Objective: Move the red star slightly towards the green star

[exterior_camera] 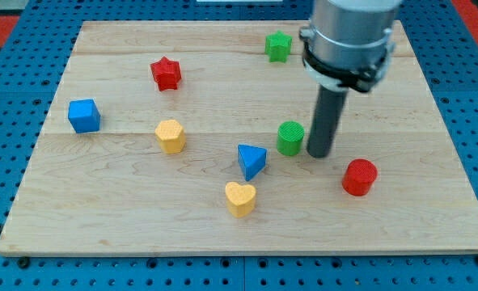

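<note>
The red star [166, 73] lies at the board's upper left. The green star [278, 46] lies near the view's top, right of centre, well to the right of the red star and slightly higher. My tip [318, 153] rests on the board right of centre, just to the right of a green cylinder [289, 137]. The tip is far from the red star, to its lower right, and well below the green star.
A blue cube [84, 115] sits at the left. A yellow hexagonal block [171, 136] lies below the red star. A blue triangle [251, 161] and a yellow heart [240, 199] lie near the centre bottom. A red cylinder [359, 177] sits at the lower right. The wooden board [101, 218] lies on a blue pegboard.
</note>
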